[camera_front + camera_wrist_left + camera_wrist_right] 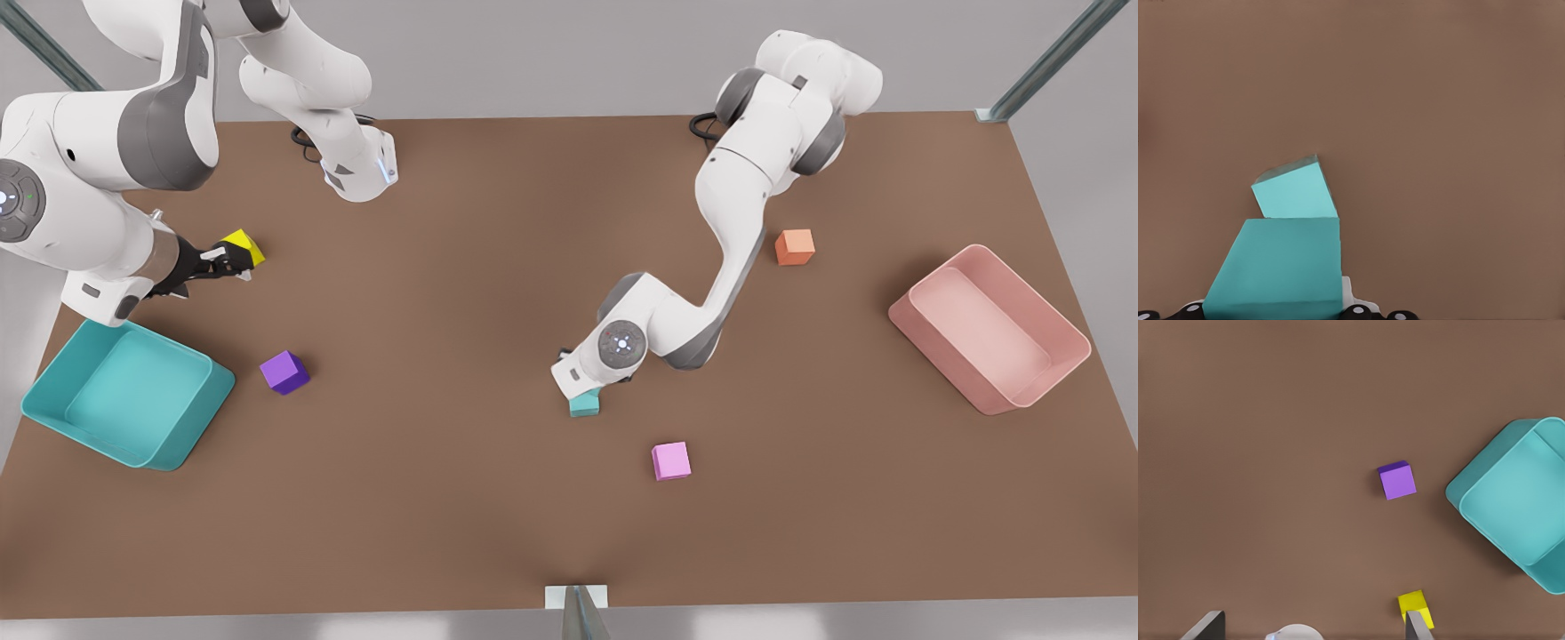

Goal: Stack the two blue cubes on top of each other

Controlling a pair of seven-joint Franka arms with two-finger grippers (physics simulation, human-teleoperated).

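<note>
Left end effector (582, 391) grips one blue cube (1275, 270) directly above the other blue cube (1296, 192).

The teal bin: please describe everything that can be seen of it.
The teal bin is a shallow rectangular tray with rounded corners and thin sloping walls, plain and matte like plastic. It lies open side up, turned at an angle, on the brown table near the front view's left edge. Its inside holds nothing. A purple cube stands apart beside it.
</note>
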